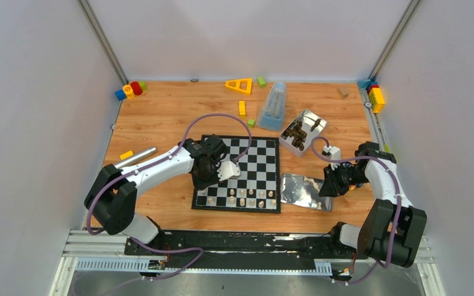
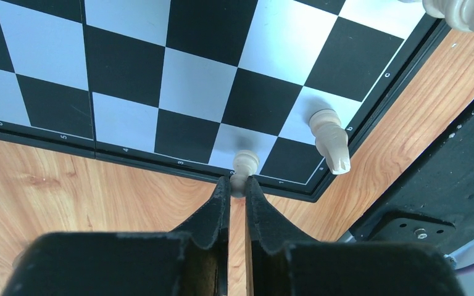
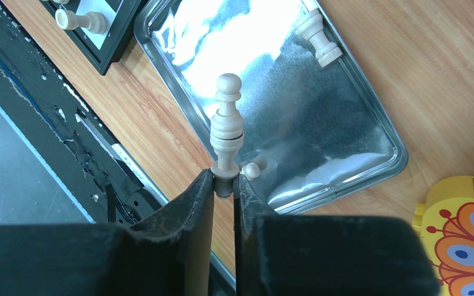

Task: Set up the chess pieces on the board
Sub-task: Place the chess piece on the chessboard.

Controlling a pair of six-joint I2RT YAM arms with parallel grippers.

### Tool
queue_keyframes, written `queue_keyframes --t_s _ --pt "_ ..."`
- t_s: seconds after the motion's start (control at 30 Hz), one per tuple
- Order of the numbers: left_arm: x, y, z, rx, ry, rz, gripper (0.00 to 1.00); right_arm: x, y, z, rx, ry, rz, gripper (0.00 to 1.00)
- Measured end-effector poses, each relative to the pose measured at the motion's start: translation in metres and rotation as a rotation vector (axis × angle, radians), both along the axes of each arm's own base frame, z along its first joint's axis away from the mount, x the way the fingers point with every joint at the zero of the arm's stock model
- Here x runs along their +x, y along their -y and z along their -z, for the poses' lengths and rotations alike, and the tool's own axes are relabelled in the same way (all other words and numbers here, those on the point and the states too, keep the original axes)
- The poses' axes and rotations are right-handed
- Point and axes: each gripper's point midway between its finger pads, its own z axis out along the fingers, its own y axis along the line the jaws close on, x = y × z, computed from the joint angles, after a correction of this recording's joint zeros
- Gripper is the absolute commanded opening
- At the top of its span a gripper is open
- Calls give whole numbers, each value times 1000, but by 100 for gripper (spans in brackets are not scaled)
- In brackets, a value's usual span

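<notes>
Cream pawn (image 2: 245, 164) pinched by left hand (image 2: 238, 184), another pawn (image 3: 227, 126) clamped by right hand (image 3: 223, 180).

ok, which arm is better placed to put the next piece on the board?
Left. The left tool holds a small cream pawn over an edge square of the black-and-white chessboard. The right tool grips a small cream pawn at the shiny metal tray, off the board.

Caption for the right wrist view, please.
Right pincer shut on a cream chess piece, held by its head over a shiny metal tray.
</notes>
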Motion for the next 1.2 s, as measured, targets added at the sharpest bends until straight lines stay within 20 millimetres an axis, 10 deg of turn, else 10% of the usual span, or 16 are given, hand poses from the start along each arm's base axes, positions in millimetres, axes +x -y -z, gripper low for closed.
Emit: queue_keyframes --t_s 0.6,1.2 --pt "0 0 5 24 5 2 20 0 0 0 -1 0 0 0" --pt "3 2 -8 -9 49 -6 61 0 -1 0 1 -1 -3 1"
